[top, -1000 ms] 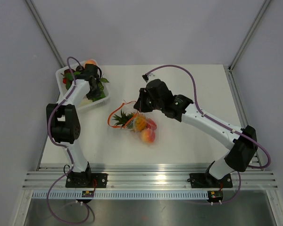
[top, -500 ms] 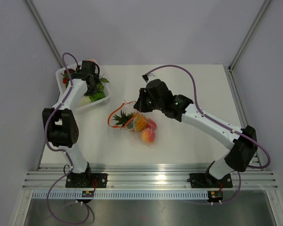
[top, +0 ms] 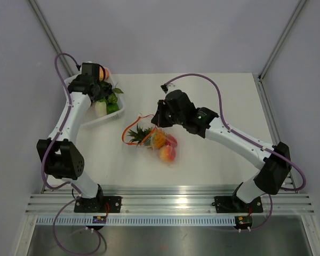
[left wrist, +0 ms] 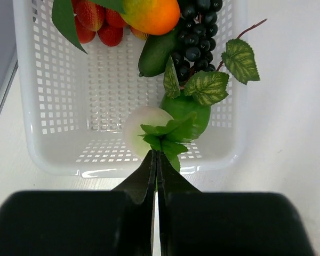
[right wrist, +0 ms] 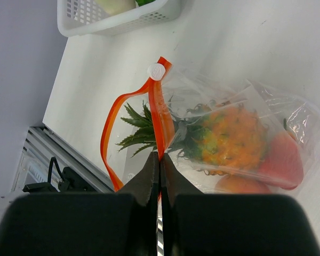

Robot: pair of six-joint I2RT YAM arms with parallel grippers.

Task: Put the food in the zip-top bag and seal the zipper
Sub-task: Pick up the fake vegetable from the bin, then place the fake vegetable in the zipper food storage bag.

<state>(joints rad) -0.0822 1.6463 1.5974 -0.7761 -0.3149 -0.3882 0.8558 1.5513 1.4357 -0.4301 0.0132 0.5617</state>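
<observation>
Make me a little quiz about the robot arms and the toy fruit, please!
1. True or false: the pineapple lies in the zip-top bag.
2. What does the right tool pinch? A) the zipper B) a spoon C) a cup
3. Fill in the missing word: the left tool hangs over the white ____.

Key
1. True.
2. A.
3. basket.
</observation>
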